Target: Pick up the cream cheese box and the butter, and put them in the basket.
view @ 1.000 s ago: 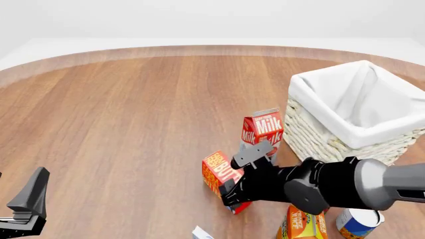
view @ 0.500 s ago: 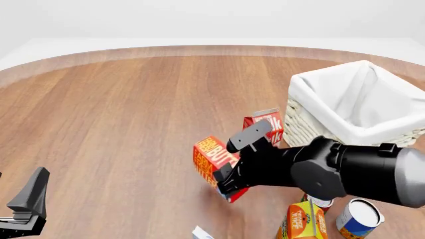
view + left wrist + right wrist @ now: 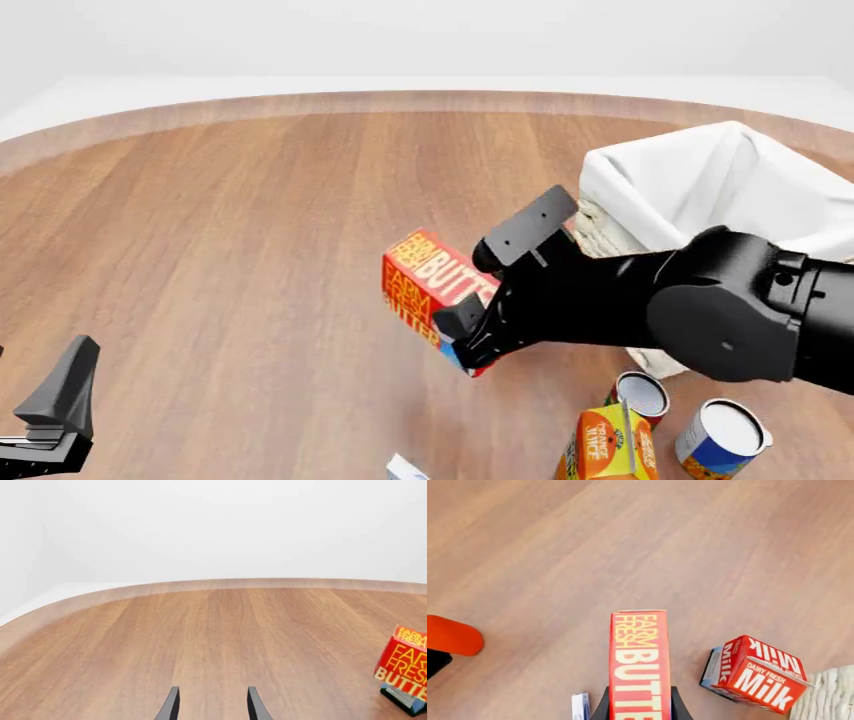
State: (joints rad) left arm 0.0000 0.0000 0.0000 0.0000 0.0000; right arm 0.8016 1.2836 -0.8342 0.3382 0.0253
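The butter (image 3: pixel 430 288), a red and orange carton, hangs tilted above the table with my right gripper (image 3: pixel 461 335) shut on its lower end. In the right wrist view the butter (image 3: pixel 639 662) runs lengthwise between the two fingers. The basket (image 3: pixel 627 185), cream wicker with a white liner, stands just to the right behind the arm. Only a white and pale blue corner of the cream cheese box (image 3: pixel 406 468) shows at the bottom edge, and its edge (image 3: pixel 580 707) shows beside the butter. My left gripper (image 3: pixel 56 408) rests at the lower left, open and empty (image 3: pixel 212 707), far from everything.
A red Milk carton (image 3: pixel 757 674) stands on the table next to the basket's wicker corner (image 3: pixel 829 696); the arm hides it in the front view. An orange juice carton (image 3: pixel 611 446) and two cans (image 3: pixel 642 395) (image 3: pixel 722 434) crowd the front right.
My right gripper has lifted the butter off the table, carrying it upward and slightly back. The arm now covers the Milk carton. The left arm has not moved.
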